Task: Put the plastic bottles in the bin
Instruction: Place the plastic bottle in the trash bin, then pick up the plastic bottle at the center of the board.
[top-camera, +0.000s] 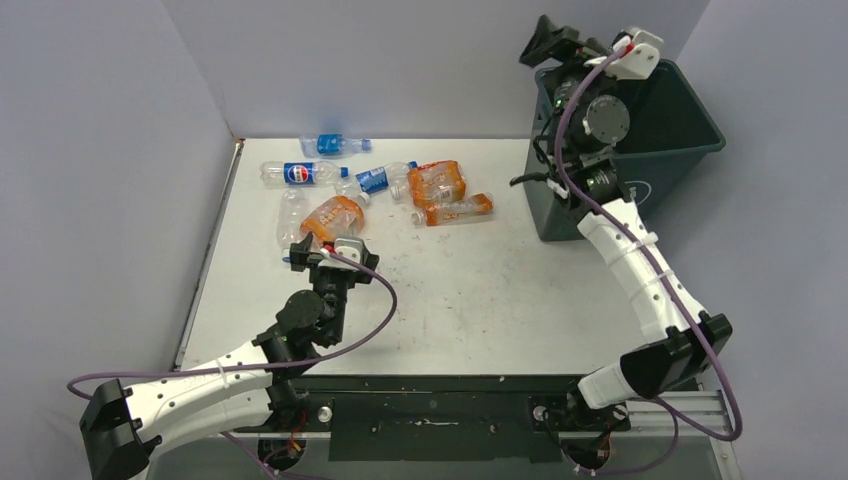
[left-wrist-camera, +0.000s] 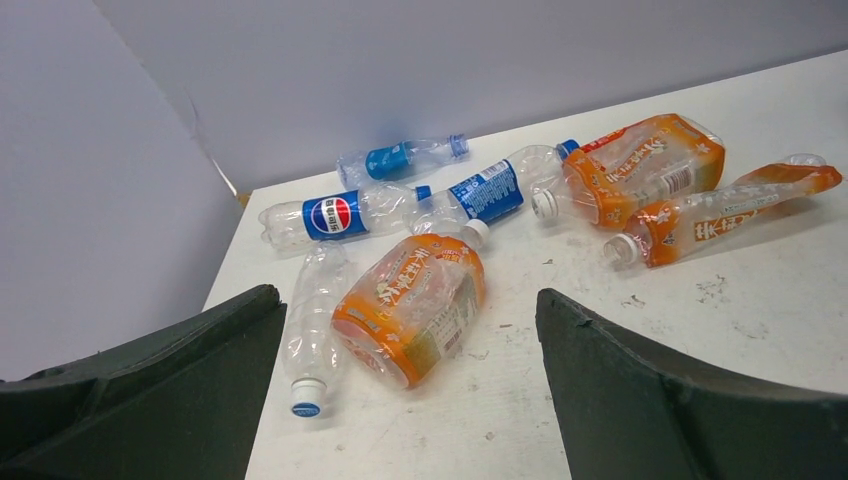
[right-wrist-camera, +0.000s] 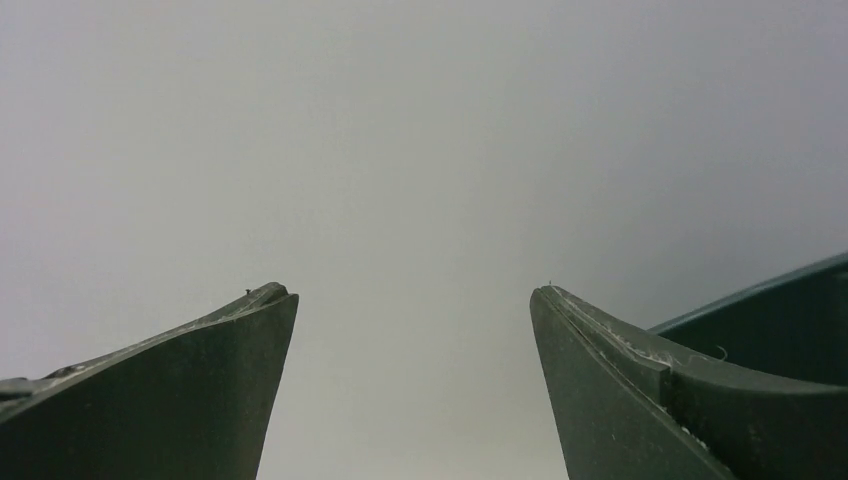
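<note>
Jaws gape; orange bottle (left-wrist-camera: 410, 310) lies flat, cap away.

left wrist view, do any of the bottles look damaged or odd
Yes. The bottles all lie on their sides, and several are crushed: the clear bottle nearest the camera is flattened, and the orange-labelled bottle beside it is dented. Nothing looks spilled.

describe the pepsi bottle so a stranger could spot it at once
On the white table, look to the far left corner, where crushed plastic bottles lie in a cluster. The clear plastic bottle with a blue label lies on its side at the cluster's left edge. Only its label bears a round red, white and blue logo.
</note>
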